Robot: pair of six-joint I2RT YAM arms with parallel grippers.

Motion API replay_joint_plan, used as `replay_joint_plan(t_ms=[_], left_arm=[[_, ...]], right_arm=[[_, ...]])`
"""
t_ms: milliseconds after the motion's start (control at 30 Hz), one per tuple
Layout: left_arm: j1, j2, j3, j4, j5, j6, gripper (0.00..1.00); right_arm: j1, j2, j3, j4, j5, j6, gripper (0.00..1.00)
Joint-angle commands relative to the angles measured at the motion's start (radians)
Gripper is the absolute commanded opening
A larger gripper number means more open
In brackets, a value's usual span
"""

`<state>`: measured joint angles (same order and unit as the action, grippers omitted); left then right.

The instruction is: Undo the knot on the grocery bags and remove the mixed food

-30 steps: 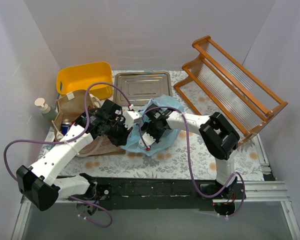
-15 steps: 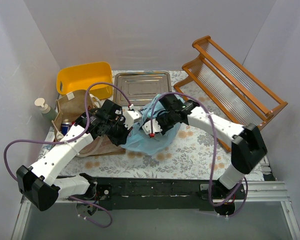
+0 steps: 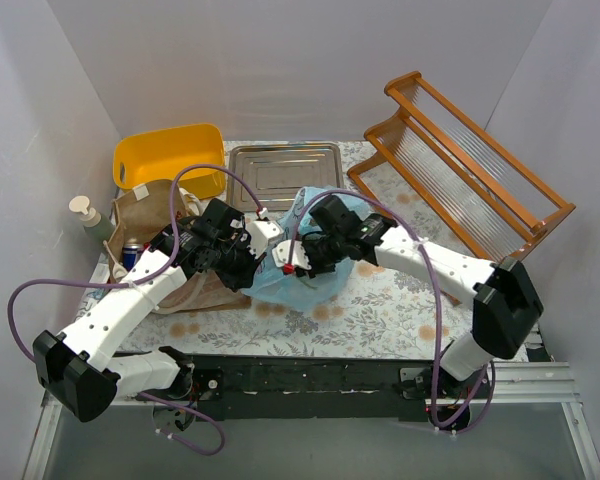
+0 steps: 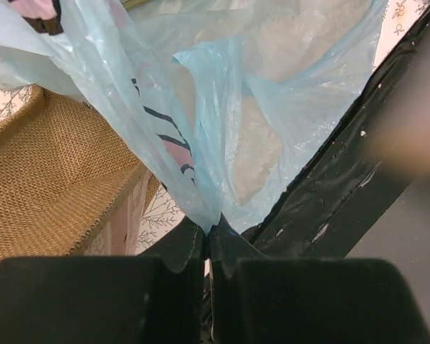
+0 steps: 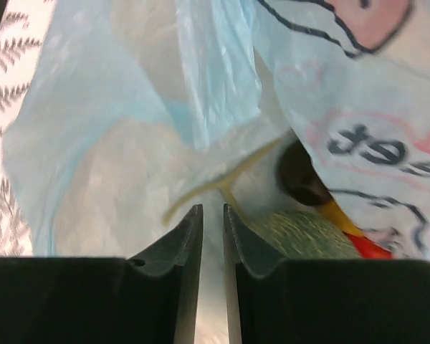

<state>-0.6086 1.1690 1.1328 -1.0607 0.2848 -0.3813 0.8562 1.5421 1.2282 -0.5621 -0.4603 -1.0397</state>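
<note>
1. The left arm reaches from its near-left base toward the middle of the worktop (image 3: 380, 300). Its left hand (image 4: 208, 231) is clenched on a fold of the light blue bag (image 3: 300, 285), with the film drawn up taut from the fingertips.
2. The right arm stretches leftward from the near-right corner and bends over the same bag. Its right hand (image 5: 213, 215) points into the bag's mouth with the fingers almost together. I cannot tell whether any film is caught in the narrow slot.
3. The blue bag lies crumpled at mid-worktop between the two hands. Inside it show the green netted melon (image 5: 301, 235) with its pale stem, a dark round item (image 5: 299, 174) and a red sliver (image 5: 369, 249).
4. The brown burlap bag (image 3: 145, 210) stands just left of the left hand, with a blue-silver can (image 3: 130, 255) showing in it.
5. A yellow tub (image 3: 168, 155) and a metal tray (image 3: 285, 170) sit on the far side. A wooden rack (image 3: 470, 170) is at the right and a pump soap bottle (image 3: 87, 215) at the far left.
</note>
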Motion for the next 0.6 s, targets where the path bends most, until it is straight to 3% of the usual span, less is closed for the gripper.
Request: replay_joint_plan(t_ms=[0, 200, 567], left_arm=[[0.003, -0.018, 0.012, -0.001, 0.002, 0.010, 0.00], [0.003, -0.068, -0.016, -0.041, -0.013, 0.024, 0.00], [0.003, -0.081, -0.042, -0.038, -0.029, 0.024, 0.00]], right_arm=[[0.073, 0.099, -0.024, 0.172, 0.136, 0.233, 0.24], [0.099, 0.226, -0.001, 0.278, 0.253, 0.291, 0.21], [0.099, 0.346, -0.059, 0.360, 0.324, 0.363, 0.32]])
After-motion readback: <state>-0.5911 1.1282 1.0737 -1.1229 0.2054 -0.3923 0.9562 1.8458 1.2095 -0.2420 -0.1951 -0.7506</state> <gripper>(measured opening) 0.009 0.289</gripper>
